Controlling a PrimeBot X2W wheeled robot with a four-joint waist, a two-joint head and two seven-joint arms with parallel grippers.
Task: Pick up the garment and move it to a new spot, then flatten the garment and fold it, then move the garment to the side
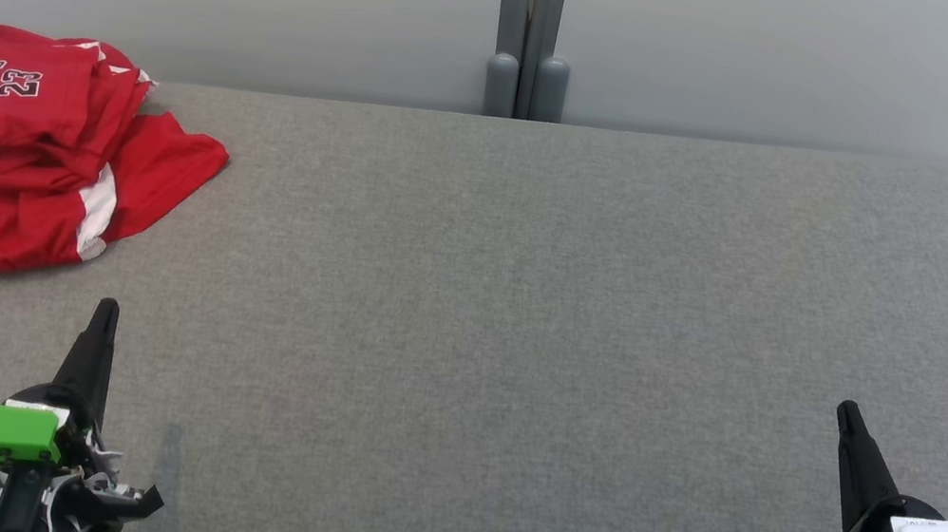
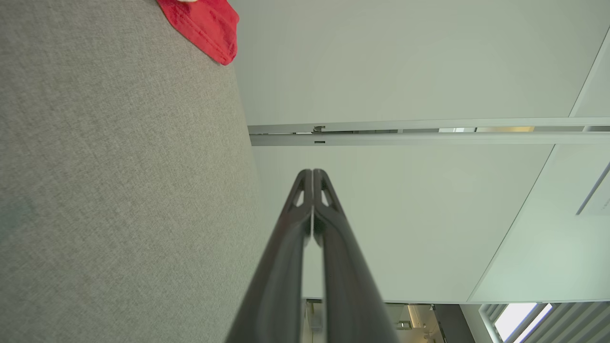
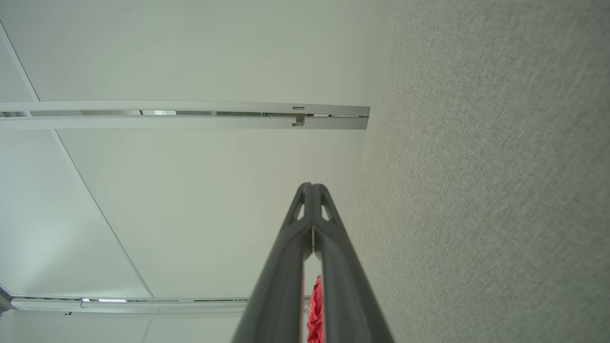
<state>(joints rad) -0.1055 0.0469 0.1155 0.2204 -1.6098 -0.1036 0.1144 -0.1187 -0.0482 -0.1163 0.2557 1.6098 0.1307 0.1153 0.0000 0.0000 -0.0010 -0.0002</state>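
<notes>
The garment (image 1: 41,146) is a red jersey with white lettering and white trim, lying crumpled at the far left of the grey table (image 1: 524,313). A corner of the garment (image 2: 205,24) shows at the top of the left wrist view, and a red sliver of it (image 3: 314,309) shows between the finger bases in the right wrist view. My left gripper (image 1: 106,310) is at the lower left, shut and empty, a short way in front of the garment. My right gripper (image 1: 846,412) is at the lower right, shut and empty, far from it.
A pale wall runs behind the table, with a grey post (image 1: 529,25) at its middle. The table's left edge lies just beyond the garment. The grey cloth surface stretches wide between the two grippers.
</notes>
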